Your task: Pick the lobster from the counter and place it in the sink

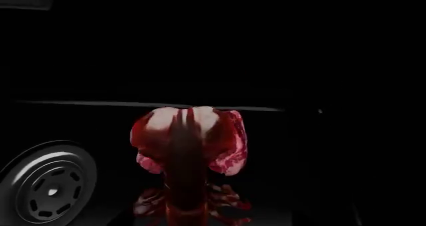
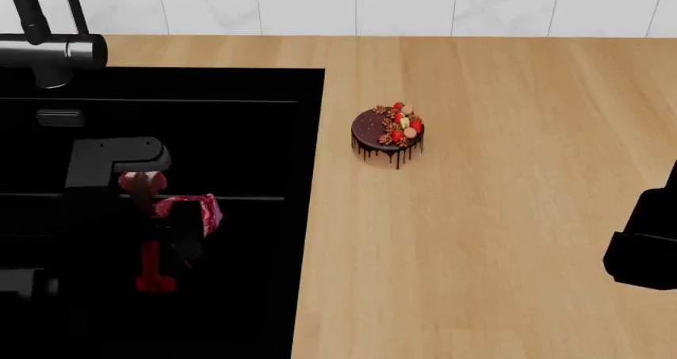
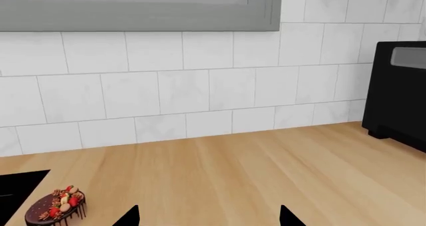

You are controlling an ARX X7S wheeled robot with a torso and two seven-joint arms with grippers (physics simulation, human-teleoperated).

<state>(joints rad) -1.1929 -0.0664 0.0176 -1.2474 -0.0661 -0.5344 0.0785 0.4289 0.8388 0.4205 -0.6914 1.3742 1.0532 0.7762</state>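
White tile (image 3: pixel 166 94) backs your counter (image 2: pixel 497 216), with the black sink (image 2: pixel 212 137) cut into its left side. Your lobster (image 1: pixel 189 156) is inside the sink, dark red against the black floor, seen in the head view partly hidden under your left arm, with the round drain (image 1: pixel 47 186) near it. Your left gripper (image 2: pixel 158 240) hangs over the basin right at the lobster; its fingers are lost in the dark, so you cannot tell whether it grips or has let go. The faucet (image 2: pixel 53 50) stands at the sink's back left. Your right gripper (image 3: pixel 209 217) is over bare counter, fingertips (image 3: pixel 129 216) spread apart and holding nothing. A small chocolate cake (image 2: pixel 388 133) sits just right of the sink, and a black appliance (image 3: pixel 399 94) stands against the tile, well apart.
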